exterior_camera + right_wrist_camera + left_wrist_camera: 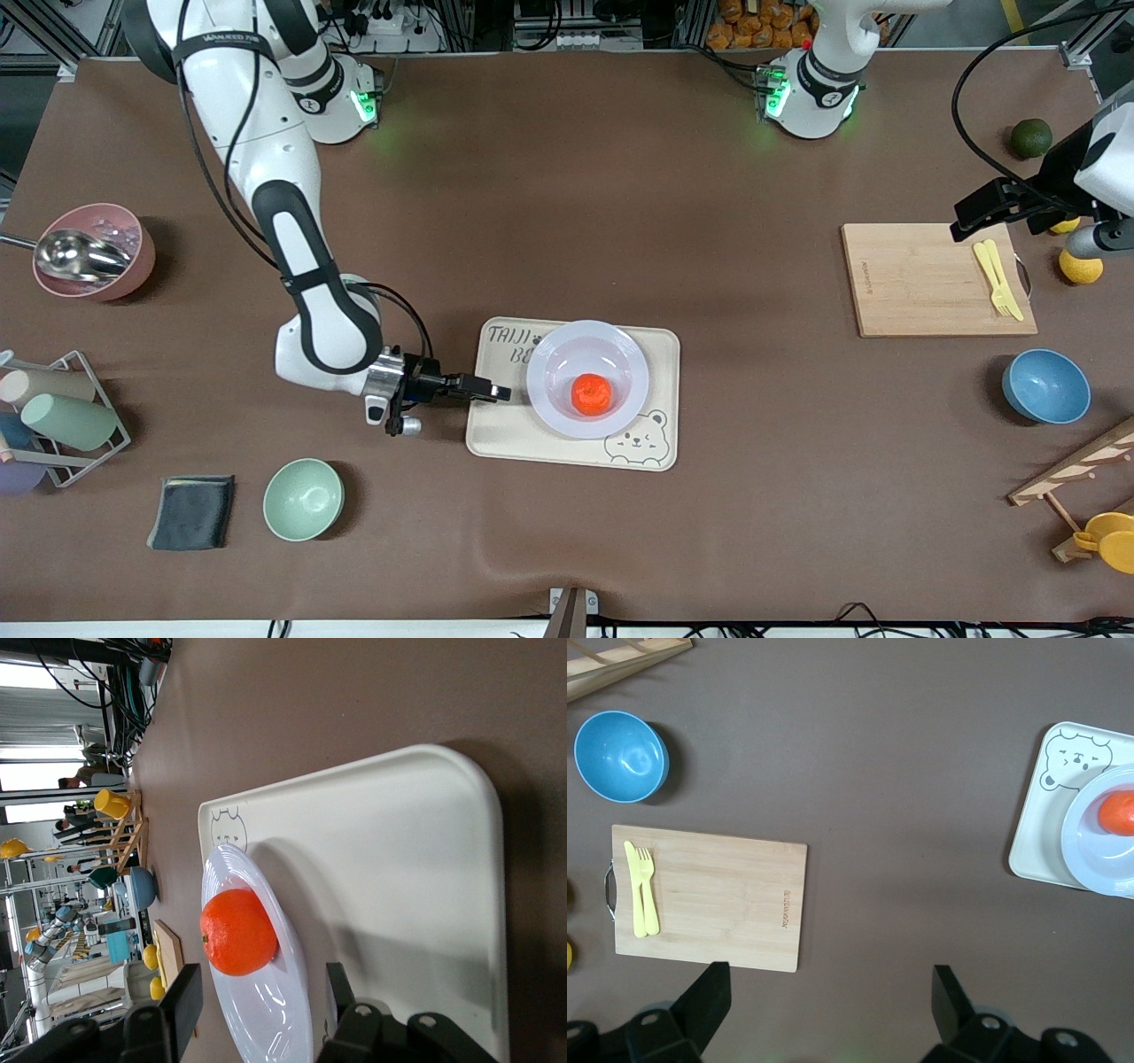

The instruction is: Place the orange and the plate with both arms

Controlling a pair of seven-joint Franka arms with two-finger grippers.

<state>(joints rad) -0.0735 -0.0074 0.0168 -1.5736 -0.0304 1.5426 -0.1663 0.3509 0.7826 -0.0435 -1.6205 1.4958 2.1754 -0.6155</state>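
The orange [591, 393] sits in the sunken centre of the pale plate [620, 350]. The plate rests on a cream bear-printed tray [496, 439] in the middle of the table. My right gripper [498, 391] is low over the tray's edge toward the right arm's end and points at the plate's rim. In the right wrist view the right gripper [264, 983] is open; its fingers [184, 997] stand either side of the plate [266, 1019], with the orange [237, 932] just ahead. My left gripper [974, 213] hangs open and empty [830, 983] high over the cutting board's corner.
A wooden cutting board [921, 283] carries a yellow fork and knife [997, 276]. Beside it are lemons [1080, 267], a dark green fruit [1031, 137] and a blue bowl [1045, 385]. Toward the right arm's end are a green bowl [303, 499], a dark cloth [192, 511], a cup rack [53, 416] and a pink bowl [133, 266].
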